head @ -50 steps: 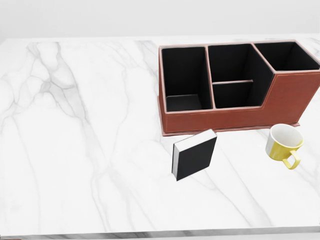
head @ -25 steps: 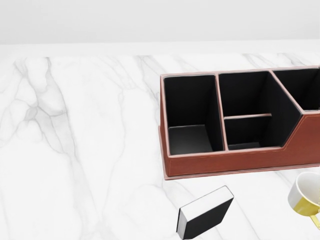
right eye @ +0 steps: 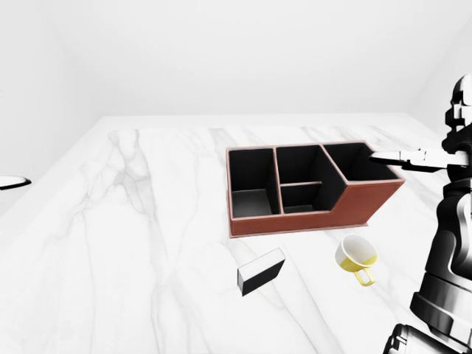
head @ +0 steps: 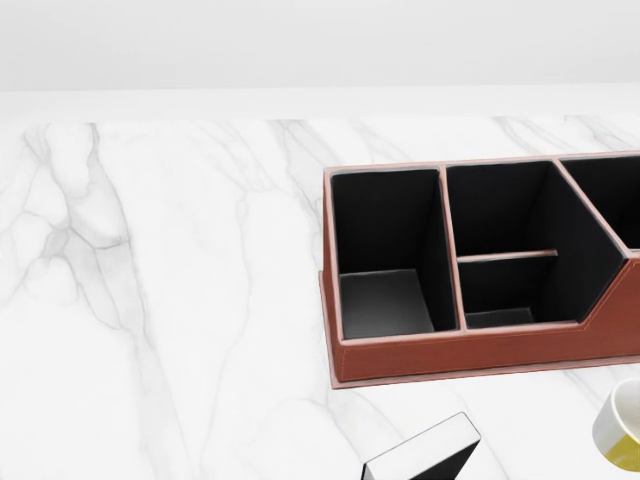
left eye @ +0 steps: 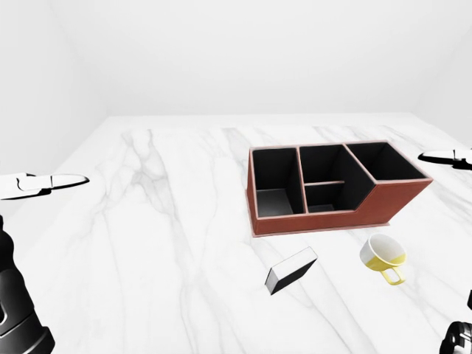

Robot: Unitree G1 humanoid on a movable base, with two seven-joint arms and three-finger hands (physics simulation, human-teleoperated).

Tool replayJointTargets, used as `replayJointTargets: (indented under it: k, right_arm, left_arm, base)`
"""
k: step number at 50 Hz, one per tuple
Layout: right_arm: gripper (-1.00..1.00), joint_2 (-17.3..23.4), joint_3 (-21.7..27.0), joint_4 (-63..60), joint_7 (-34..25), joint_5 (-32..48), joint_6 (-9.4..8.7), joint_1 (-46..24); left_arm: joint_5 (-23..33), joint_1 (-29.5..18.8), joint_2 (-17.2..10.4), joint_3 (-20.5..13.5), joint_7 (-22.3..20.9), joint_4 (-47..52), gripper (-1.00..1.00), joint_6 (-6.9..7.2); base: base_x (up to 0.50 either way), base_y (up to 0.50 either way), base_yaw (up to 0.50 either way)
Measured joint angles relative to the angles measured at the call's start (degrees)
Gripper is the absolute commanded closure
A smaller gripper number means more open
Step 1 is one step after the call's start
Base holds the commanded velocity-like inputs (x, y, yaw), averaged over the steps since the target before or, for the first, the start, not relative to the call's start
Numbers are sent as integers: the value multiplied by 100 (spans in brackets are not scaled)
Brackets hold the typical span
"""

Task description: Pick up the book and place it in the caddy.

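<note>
At the far left of the left-eye view we see our left robot hand (left eye: 44, 184), white and black, held flat above the edge of the white marbled surface (left eye: 162, 221). Its fingers point right and lie stretched out, closed on nothing, well apart from every object. Below it a dark piece of our own left arm fills the bottom left corner.

Moving right, the book (left eye: 290, 270) stands on its edge on the surface, black cover facing front and white page edge showing, turned at an angle. It sits just below the caddy's left end, apart from it, not touching.

The caddy (left eye: 335, 219) is a reddish-brown box with black lining. Its tall left compartment holds nothing, the middle one is split by a low divider, and the right one ends in a slanted wall.

Right of the book, below the caddy's right end, a yellow and white mug (left eye: 383, 254) stands upright, handle toward the bottom.

At the right edge of the right-eye view, our right robot hand (right eye: 409, 157) hovers level over the caddy's right end, fingers extended and holding nothing.
</note>
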State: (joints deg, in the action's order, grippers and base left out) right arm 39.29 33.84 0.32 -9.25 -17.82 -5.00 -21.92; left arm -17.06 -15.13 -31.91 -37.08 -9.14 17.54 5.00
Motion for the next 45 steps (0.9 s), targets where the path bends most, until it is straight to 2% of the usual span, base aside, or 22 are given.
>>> replayJointTargets:
  k: [8,12,16,21,24,27,28,29,33,45]
  right_arm:
    - [-100,43,21,-62,45,-95,0,20]
    - [-100,241,67,-293,-67,-91,0,-3]
    - [-100,565,212,-600,-472,13,0,3]
    - [-100,960,507,-861,-1297,310,0,112]
    - [-100,1101,738,-934,-1834,608,217,253]
    - [-100,1163,999,-998,-2335,875,625,425]
    - [-100,1173,1080,-983,-2476,981,860,482]
    - [-100,1177,1157,-987,-2614,1043,1000,539]
    - [-100,1144,1406,-952,-3076,1336,1000,761]
    - [-100,875,1846,-910,-3075,1775,1000,1253]
  left_arm:
    - [8,9,6,-4,-11,-4,-100,0]
    - [17,12,11,0,-12,-5,-100,0]
    - [18,9,13,4,-16,-10,-100,0]
    - [23,11,17,12,-24,-29,-100,0]
    - [29,13,21,17,-26,-36,-100,0]
    - [40,16,27,26,-29,-50,-100,0]
    - [45,17,29,29,-31,-55,-100,0]
    - [49,19,31,32,-33,-57,-100,0]
    - [57,21,31,32,-38,-43,-100,0]
    - [77,22,31,23,-56,4,-100,0]
  base:
    - [0,0,0]
    - [0,0,0]
    - [0,0,0]
    - [0,0,0]
    - [0,0,0]
    - [0,0,0]
    - [0,0,0]
    - [0,0,0]
    - [0,0,0]
    - [0,0,0]
